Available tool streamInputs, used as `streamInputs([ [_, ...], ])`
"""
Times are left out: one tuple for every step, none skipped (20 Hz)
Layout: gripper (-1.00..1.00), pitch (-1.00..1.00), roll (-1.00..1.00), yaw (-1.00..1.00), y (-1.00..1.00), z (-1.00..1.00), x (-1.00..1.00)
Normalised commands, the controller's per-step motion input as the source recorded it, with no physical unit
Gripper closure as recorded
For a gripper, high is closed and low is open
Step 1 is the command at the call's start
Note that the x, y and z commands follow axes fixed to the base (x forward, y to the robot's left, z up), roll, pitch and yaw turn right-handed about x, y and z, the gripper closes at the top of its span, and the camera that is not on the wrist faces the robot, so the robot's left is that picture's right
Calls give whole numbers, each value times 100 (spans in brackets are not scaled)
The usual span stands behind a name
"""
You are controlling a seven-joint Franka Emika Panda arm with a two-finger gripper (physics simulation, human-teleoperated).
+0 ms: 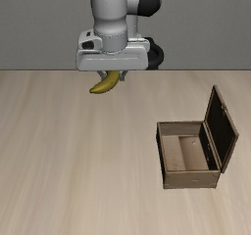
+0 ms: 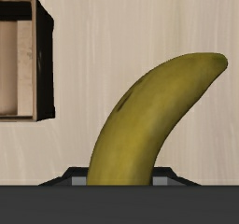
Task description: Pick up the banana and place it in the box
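A yellow banana (image 1: 104,82) hangs in the air above the wooden table, held by my gripper (image 1: 111,74), whose fingers are shut on its upper end. In the wrist view the banana (image 2: 149,116) rises large from between the fingers and curves away from the hand. The brown wooden box (image 1: 188,153) stands on the table at the exterior view's right, its lid (image 1: 222,127) swung open and upright on the far right side. Its inside looks empty. In the wrist view the box (image 2: 23,60) lies off to the side of the banana, well apart from it.
The light wooden table (image 1: 69,161) stretches wide to the exterior view's left and front of the box. A grey wall (image 1: 39,23) runs behind the table.
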Motion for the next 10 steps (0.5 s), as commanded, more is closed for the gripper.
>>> streamInputs([
  [100, 0, 0, 0, 100, 0, 0],
  [100, 0, 0, 0, 100, 0, 0],
  [100, 0, 0, 0, 100, 0, 0],
  [100, 0, 0, 0, 100, 0, 0],
  [100, 0, 0, 0, 100, 0, 0],
  [100, 0, 0, 0, 100, 0, 0],
  [100, 0, 0, 0, 100, 0, 0],
  [100, 0, 0, 0, 100, 0, 0],
  [100, 0, 0, 0, 100, 0, 0],
  [100, 0, 0, 0, 100, 0, 0],
])
